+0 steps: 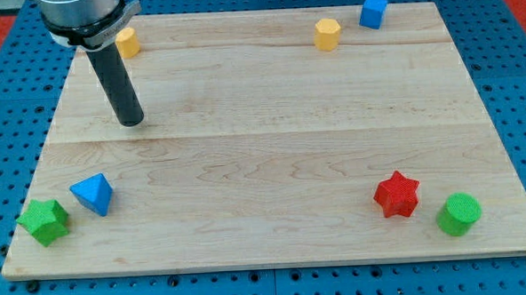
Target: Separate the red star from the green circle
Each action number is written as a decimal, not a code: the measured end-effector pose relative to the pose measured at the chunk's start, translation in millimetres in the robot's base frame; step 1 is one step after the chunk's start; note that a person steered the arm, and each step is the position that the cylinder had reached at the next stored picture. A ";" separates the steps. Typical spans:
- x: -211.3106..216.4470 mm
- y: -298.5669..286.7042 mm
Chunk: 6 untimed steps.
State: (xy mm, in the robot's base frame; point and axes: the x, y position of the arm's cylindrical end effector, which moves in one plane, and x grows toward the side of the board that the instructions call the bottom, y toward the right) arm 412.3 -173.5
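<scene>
The red star (397, 194) lies near the view's bottom right of the wooden board. The green circle (460, 214), a short cylinder, stands just to its right and slightly lower, with a small gap between them. My tip (132, 121) is at the view's upper left of the board, far from both blocks, touching none.
A yellow block (128, 41) sits at the top left behind the rod. A yellow hexagonal block (327, 33) and a blue cube (374, 11) are at the top right. A blue triangular block (93, 193) and a green star (44, 220) are at the bottom left. The board edge (277, 262) runs along the bottom.
</scene>
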 end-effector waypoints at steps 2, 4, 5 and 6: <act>0.0 14.3; -6.5 24.3; -15.6 24.3; -15.6 24.3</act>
State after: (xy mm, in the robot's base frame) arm 396.7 -149.2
